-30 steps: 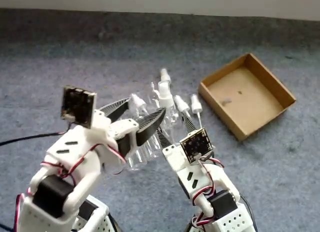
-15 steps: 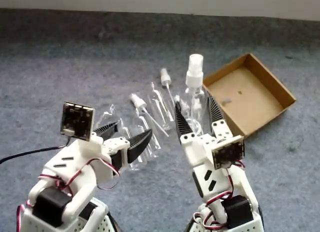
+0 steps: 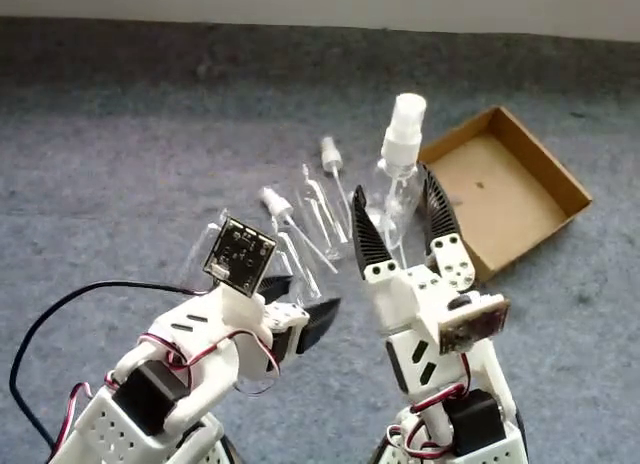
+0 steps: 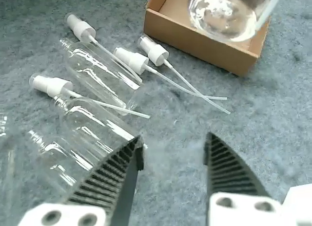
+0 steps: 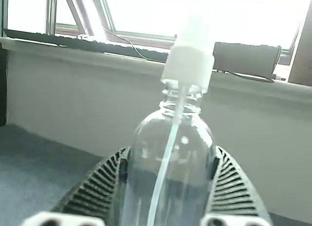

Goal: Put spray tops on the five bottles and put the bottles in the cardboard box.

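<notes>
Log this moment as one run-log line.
right tool: shut on upright clear plastic bottle with white spray top, near brown cardboard box | left tool: open over grey carpet | box: no bottles inside

White arms (image 3: 400, 294) — ribbed black grippers (image 3: 392, 192) (image 4: 174, 137)

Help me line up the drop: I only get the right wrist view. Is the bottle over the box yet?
Observer: Seemingly not. From the high view, the bottle is upright just outside the box, on the side facing the lying bottles.
Operator: Anything in my way?
Observer: No. The left gripper is open, down near the lying bottles.
Operator: What's left to cap?
Observer: Four spray tops lie loose beside them.
</notes>
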Robot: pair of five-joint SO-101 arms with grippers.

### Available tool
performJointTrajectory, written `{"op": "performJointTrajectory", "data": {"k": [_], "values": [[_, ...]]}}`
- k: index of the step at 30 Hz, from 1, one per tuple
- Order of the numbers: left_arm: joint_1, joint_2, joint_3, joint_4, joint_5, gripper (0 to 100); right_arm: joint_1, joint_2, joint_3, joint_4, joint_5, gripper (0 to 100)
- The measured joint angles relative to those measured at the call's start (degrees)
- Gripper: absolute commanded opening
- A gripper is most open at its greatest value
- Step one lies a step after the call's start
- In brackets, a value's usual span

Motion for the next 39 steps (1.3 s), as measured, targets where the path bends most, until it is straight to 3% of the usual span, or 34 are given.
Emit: {"op": "performJointTrajectory", "data": {"k": [6, 12, 21, 29, 36, 39], "values": [[0.3, 0.0, 1.2, -3.4, 0.0, 4, 0.1, 10.7, 0.2, -1.6, 0.0, 12.7], [1.0, 0.0, 6.2, -13.6, 0.0, 4, -1.8, 11.2, -1.7, -1.7, 0.0, 12.7], [11.0, 0.0, 9.3, -19.7, 0.0, 1, -2.1, 11.2, -1.8, -4.0, 0.0, 12.7], [11.0, 0.0, 9.3, -26.1, 0.0, 1, -2.1, 11.2, -1.8, -4.2, -12.0, 12.7], [5.8, 0.0, 11.5, -31.3, 0.0, 1, -2.0, 11.2, -1.8, -4.2, -13.2, 12.7], [4.4, 0.0, 16.3, -37.0, 0.0, 1, -2.3, 11.2, -1.8, -4.2, -13.5, 12.7]]}}
